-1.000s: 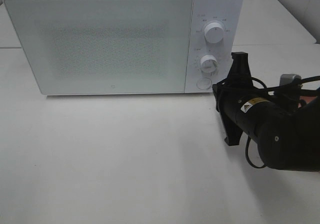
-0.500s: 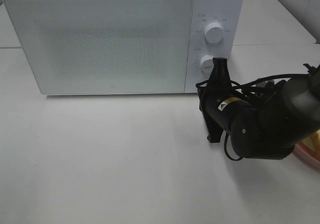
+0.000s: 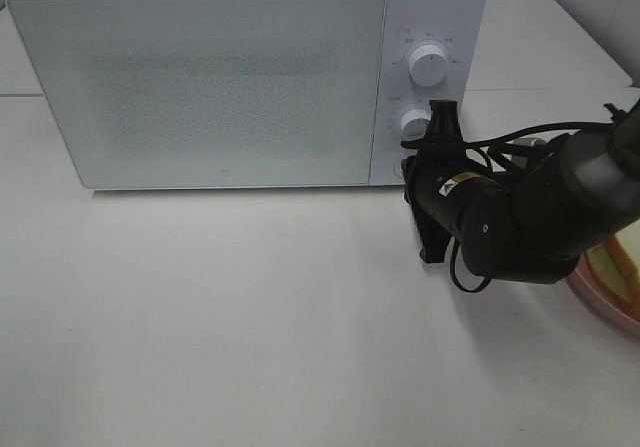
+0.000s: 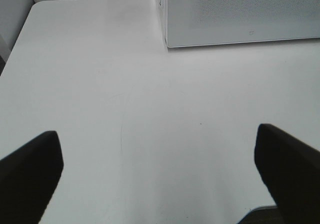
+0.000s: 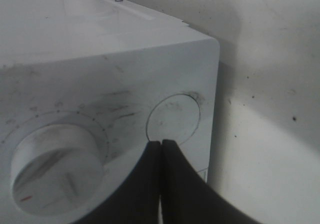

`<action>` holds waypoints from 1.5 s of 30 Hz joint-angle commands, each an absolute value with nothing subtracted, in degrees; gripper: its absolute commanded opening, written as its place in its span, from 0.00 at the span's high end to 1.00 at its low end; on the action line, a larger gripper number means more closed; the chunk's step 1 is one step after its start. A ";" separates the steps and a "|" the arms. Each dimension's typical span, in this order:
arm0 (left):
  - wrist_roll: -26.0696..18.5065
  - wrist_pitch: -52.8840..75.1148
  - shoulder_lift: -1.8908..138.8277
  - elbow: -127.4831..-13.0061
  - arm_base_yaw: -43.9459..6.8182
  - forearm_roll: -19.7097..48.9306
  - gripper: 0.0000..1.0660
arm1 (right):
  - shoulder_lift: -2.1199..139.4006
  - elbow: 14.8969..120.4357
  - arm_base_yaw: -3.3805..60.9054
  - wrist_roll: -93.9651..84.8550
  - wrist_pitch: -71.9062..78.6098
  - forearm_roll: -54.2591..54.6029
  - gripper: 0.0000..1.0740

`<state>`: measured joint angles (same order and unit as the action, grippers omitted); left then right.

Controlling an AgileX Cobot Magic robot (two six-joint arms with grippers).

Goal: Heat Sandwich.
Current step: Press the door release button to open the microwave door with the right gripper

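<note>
Exterior high: sandwich (image 3: 624, 257) on pink plate (image 3: 598, 301); microwave (image 3: 200, 77) closed; right gripper (image 5: 161, 145) clenched, left gripper (image 4: 157, 136) spread.

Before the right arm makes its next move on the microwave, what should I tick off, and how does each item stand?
1. Is the microwave door open for loading? Not ok: it is shut.
2. Is the right gripper shut for a poke? Ok.
3. Are its tips on the round button? Aim ok, they sit at its rim; contact cannot tell.
4. Is the left gripper out of the way? Ok: open, above the table.
5. Is the sandwich ready? Ok: on the pink plate, mostly cut off by the frame.
</note>
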<state>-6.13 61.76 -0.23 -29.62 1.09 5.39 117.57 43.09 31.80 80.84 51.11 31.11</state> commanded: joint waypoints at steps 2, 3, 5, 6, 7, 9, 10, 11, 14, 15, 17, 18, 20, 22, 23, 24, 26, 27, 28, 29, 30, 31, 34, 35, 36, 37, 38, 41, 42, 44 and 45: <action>-6.13 61.19 -1.38 -29.68 1.26 5.44 0.06 | 119.00 45.03 31.40 79.53 50.71 30.37 1.00; -6.13 61.19 -1.38 -29.68 1.26 5.44 0.06 | 119.52 45.44 31.40 79.30 50.82 30.54 1.00; -6.13 61.19 -1.38 -29.68 1.26 5.44 0.06 | 119.92 45.72 31.40 79.01 50.94 30.60 1.00; -6.13 61.19 -1.38 -29.68 1.26 5.44 0.06 | 119.92 45.72 31.40 79.01 50.94 30.60 1.00; -6.13 61.19 -1.38 -29.68 1.26 5.44 0.06 | 120.21 45.95 31.40 79.01 50.99 31.00 1.00; -6.13 61.19 -1.38 -29.68 1.26 5.44 0.06 | 121.47 46.35 31.40 79.01 50.82 32.09 1.00; -6.13 61.19 -1.38 -29.68 1.26 5.44 0.06 | 121.47 46.35 31.40 79.01 50.82 32.09 1.00; -6.13 61.19 -1.38 -29.68 1.26 5.44 0.06 | 121.93 46.64 31.40 79.01 50.82 32.14 1.00; -6.13 61.19 -1.38 -29.68 1.26 5.44 0.06 | 123.07 47.90 31.40 78.84 51.39 32.37 1.00; -6.13 61.19 -1.38 -29.68 1.26 5.44 0.06 | 123.07 47.90 31.40 78.84 51.39 32.37 1.00; -6.13 61.19 -1.38 -29.68 1.26 5.44 0.06 | 123.13 48.36 31.40 77.69 51.80 33.40 1.00; -6.13 61.19 -1.38 -29.68 1.26 5.44 0.06 | 123.13 48.36 31.40 77.46 52.43 33.46 1.00; -6.13 61.19 -1.38 -29.68 1.26 5.44 0.06 | 123.07 48.36 31.40 77.41 52.88 33.40 1.00; -6.13 61.19 -1.38 -29.68 1.26 5.44 0.06 | 122.73 48.36 31.40 76.83 52.94 33.40 1.00; -6.13 61.19 -1.38 -29.68 1.26 5.44 0.06 | 122.73 48.36 31.40 76.78 53.11 33.40 1.00; -6.13 61.19 -1.38 -29.68 1.26 5.44 0.06 | 122.73 48.36 31.40 76.78 53.11 33.40 1.00; -6.13 61.19 -1.38 -29.68 1.26 5.44 0.06 | 122.73 48.36 31.40 76.72 53.86 33.58 1.00; -6.13 61.19 -1.38 -29.68 1.26 5.44 0.06 | 122.73 48.36 31.40 76.66 54.32 33.63 1.00; -6.13 61.19 -1.38 -29.68 1.26 5.44 0.06 | 122.73 48.36 31.40 76.66 54.77 33.63 1.00; -6.13 61.19 -1.38 -29.68 1.26 5.44 0.06 | 122.73 48.36 31.40 76.66 54.77 33.63 1.00; -6.13 61.19 -1.38 -29.68 1.26 5.44 0.06 | 122.73 48.36 31.40 76.66 55.41 34.21 1.00; -6.13 61.19 -1.38 -29.68 1.26 5.44 0.06 | 122.73 48.36 31.40 76.55 55.46 34.78 1.00; -6.13 61.19 -1.38 -29.68 1.26 5.44 0.06 | 122.73 48.36 31.40 76.43 55.63 35.12 1.00; -6.13 61.19 -1.38 -29.68 1.26 5.44 0.06 | 122.73 48.47 31.40 76.43 55.52 35.12 1.00; -6.13 61.19 -1.38 -29.68 1.26 5.44 0.06 | 122.73 48.64 31.40 76.32 55.23 35.12 1.00; -6.13 61.19 -1.38 -29.68 1.26 5.44 0.06 | 122.73 48.99 31.40 76.09 55.06 35.12 1.00; -6.13 61.19 -1.38 -29.68 1.26 5.44 0.06 | 122.73 49.27 31.40 75.80 55.18 35.12 1.00; -6.13 61.19 -1.38 -29.68 1.26 5.44 0.06 | 122.73 50.76 31.40 74.60 56.21 35.12 1.00; -6.13 61.19 -1.38 -29.68 1.26 5.44 0.06 | 122.73 51.34 31.40 74.26 56.26 35.18 1.00; -6.13 61.19 -1.38 -29.68 1.26 5.44 0.06 | 122.73 51.97 31.40 73.85 56.26 35.35 1.00; -6.13 61.19 -1.38 -29.68 1.26 5.44 0.06 | 122.90 53.06 31.40 72.99 57.47 36.67 1.00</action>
<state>-6.13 61.76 -0.23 -29.62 1.09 5.39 123.13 50.02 31.97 74.71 51.68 38.16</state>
